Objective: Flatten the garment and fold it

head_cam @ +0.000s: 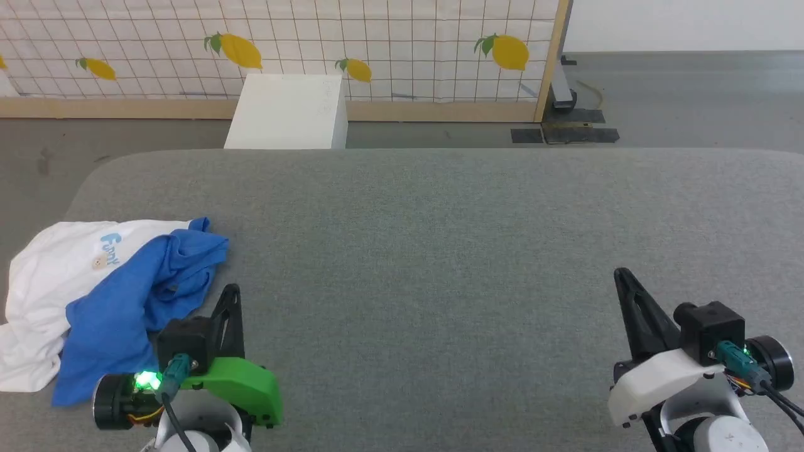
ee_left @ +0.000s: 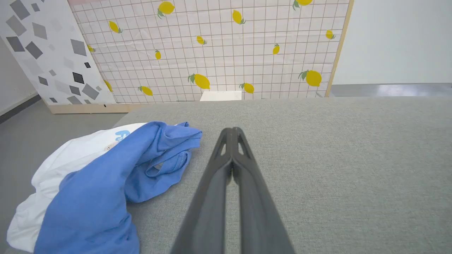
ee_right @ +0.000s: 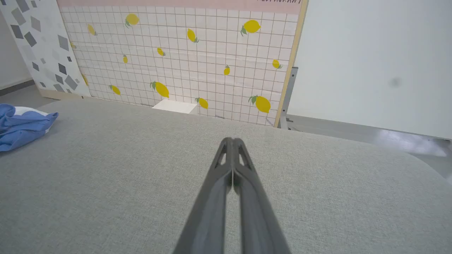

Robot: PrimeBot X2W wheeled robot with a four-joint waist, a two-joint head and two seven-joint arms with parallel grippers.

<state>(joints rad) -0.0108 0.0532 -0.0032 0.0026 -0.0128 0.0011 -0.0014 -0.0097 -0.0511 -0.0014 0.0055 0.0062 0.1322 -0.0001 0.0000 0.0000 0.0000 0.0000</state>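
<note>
Garment position: the T-shirt [head_cam: 94,295] lies crumpled at the left of the head view, on the left end of the grey fabric-covered table [head_cam: 440,238]. A blue sleeve section is draped over the white body. The white part appears to reach past the table's left edge, though the fold there is hard to read.

Head view: the light-blue lettering [head_cam: 116,246] and a small tan patch [head_cam: 99,263] show on the white fabric. The left gripper [head_cam: 231,292] sits at lower left, just beside the blue fabric and apart from it. The right gripper [head_cam: 622,274] sits at lower right, well apart from the garment. A white box [head_cam: 286,113] stands beyond the table's far edge, before a lemon-patterned panel [head_cam: 377,44].

Left wrist view: both fingers meet at the tip, with the jaws fully closed and nothing between them. The garment fills the lower left. A panel with grey shards [ee_left: 42,53] stands at upper left.

Right wrist view: the jaws are likewise pressed together and empty above bare table. A blue edge of the garment shows at the left border.
</note>
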